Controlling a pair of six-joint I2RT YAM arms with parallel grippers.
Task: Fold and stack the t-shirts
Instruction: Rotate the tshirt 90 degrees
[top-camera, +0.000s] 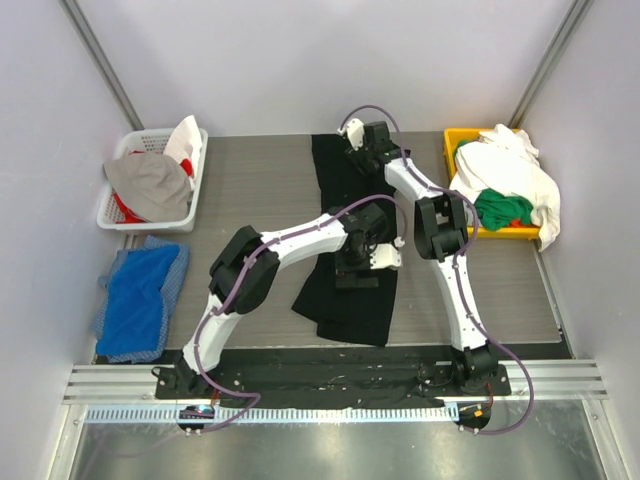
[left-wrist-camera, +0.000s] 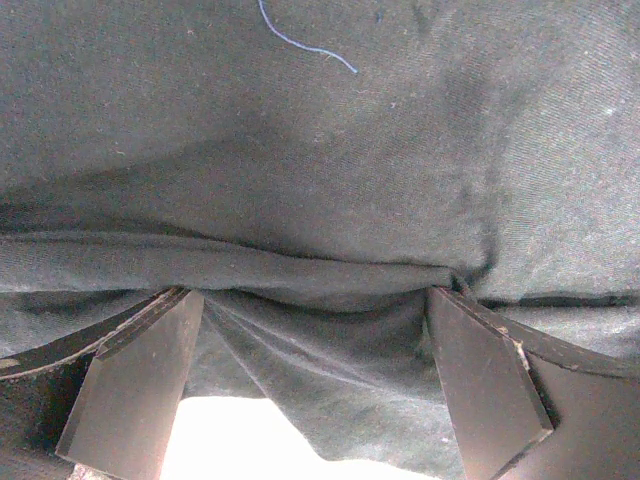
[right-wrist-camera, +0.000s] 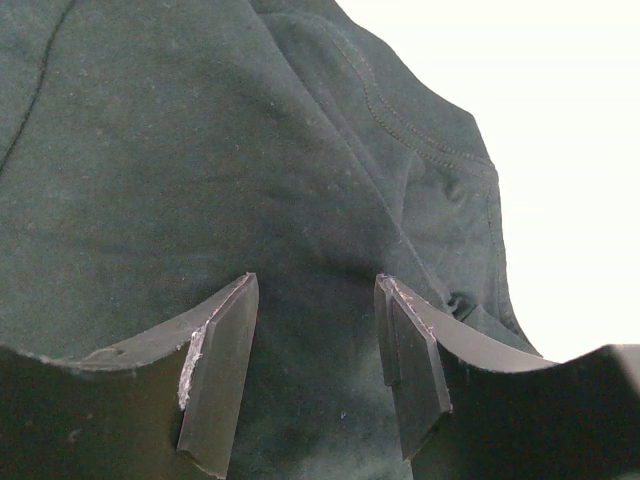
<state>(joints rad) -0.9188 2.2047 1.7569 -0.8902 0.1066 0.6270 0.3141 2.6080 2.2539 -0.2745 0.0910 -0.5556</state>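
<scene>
A large black t-shirt (top-camera: 345, 310) lies as a long folded strip down the middle of the table. My left gripper (top-camera: 366, 264) presses down on its middle. In the left wrist view that gripper (left-wrist-camera: 312, 295) is wide open, and a raised fold of the black t-shirt (left-wrist-camera: 300, 150) runs across between its fingertips. My right gripper (top-camera: 352, 135) is at the shirt's far end. The right wrist view shows it (right-wrist-camera: 315, 282) open, both fingers resting on the black t-shirt (right-wrist-camera: 200, 150) near a stitched hem. White t-shirts (top-camera: 510, 170) and a green one (top-camera: 500, 210) fill a yellow bin.
The yellow bin (top-camera: 455, 140) stands at the back right. A white basket (top-camera: 198, 175) at the back left holds grey, white and red clothes. Blue cloth (top-camera: 140, 295) lies at the left edge. A black mat strip (top-camera: 330, 362) runs along the near edge by the arm bases.
</scene>
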